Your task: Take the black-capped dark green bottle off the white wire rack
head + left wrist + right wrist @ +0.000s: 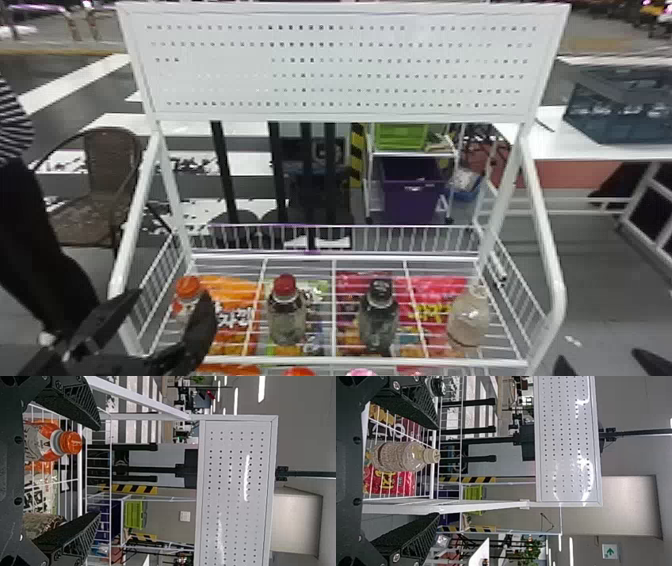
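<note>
The dark green bottle point(378, 320) stands upright on the upper shelf of the white wire rack point(350, 361), third from the left in a row of four; body: translucent, glossy, dark green shading almost to black, with paler patches of reflected light; shoulders: rounded, narrowing to a short neck with a light ring; closure: black cap point(382, 286), its top broken by small glints. Adjacent items: the red-capped bottle point(287, 320) stands to its left, the clear bottle point(469, 320) to its right, both apart from it; the orange-capped bottle point(189, 289) occupies the left end of the row. Coloured packets point(350, 276) show through the shelf wires; a perforated white panel point(345, 65) forms the upper part of the rack. Left gripper point(171, 297): positioned at the rack's front left corner; jaws released and spread wide, one of them partly covering the orange-capped bottle in the head view; in the left wrist view that bottle appears between the jaws, nearer one than the other; contact cannot be confirmed. Right gripper point(600, 356): positioned at the lower right of the head view, beyond the rack's right side; jaws released and spread wide, with nothing grasped; in the right wrist view the black cap shows just beside the tip of one jaw, the bottle body being mostly hidden behind it.
</note>
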Controlling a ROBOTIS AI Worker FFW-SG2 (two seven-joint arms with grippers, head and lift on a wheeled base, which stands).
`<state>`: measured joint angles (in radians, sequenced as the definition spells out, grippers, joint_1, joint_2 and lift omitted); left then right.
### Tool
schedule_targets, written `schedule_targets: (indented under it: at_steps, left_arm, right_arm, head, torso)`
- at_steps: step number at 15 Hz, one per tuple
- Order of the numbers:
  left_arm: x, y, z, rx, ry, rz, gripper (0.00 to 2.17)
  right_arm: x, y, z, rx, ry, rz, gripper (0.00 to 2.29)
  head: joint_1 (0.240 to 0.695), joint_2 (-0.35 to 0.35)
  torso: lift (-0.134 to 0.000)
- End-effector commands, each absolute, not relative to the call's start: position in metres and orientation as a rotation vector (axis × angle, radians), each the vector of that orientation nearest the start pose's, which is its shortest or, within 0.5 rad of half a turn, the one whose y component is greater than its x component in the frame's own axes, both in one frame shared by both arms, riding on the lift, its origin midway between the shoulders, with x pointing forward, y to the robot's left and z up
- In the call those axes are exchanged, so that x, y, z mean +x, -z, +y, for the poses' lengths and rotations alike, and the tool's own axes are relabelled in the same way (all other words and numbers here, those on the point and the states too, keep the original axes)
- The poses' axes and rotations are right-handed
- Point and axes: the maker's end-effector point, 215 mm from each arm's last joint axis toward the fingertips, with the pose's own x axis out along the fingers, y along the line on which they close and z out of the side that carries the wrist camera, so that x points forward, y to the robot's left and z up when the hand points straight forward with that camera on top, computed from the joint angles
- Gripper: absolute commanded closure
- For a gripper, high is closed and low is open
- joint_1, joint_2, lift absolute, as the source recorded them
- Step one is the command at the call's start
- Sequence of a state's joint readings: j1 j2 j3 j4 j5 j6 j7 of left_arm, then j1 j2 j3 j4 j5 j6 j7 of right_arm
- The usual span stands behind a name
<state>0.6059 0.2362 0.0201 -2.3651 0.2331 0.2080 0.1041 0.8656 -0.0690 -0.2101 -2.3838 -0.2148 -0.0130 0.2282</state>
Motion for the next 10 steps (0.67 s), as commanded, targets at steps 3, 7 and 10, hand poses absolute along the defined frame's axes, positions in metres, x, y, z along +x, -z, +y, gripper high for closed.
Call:
schedule_targets:
  at_steps: [3, 7, 10]
  left_arm:
    - [0.4235, 0.2677, 0.2375, -0.023, 0.063, 0.034, 0.14]
    - [0.4228, 0.2645, 0.2381, -0.023, 0.061, 0.026, 0.14]
    - [0.4216, 0.2639, 0.2377, -0.022, 0.061, 0.026, 0.14]
  right_arm:
    - [0.3482, 0.2794, -0.2673, 0.014, -0.136, 0.022, 0.12]
    - [0.3477, 0.2756, -0.2658, 0.011, -0.145, 0.014, 0.12]
    - [0.3474, 0.2825, -0.2671, 0.014, -0.142, 0.028, 0.12]
  head:
    - [0.499, 0.0]
    - [0.499, 0.0]
    - [0.499, 0.0]
  torso:
    - [0.0]
    - [0.0]
    - [0.0]
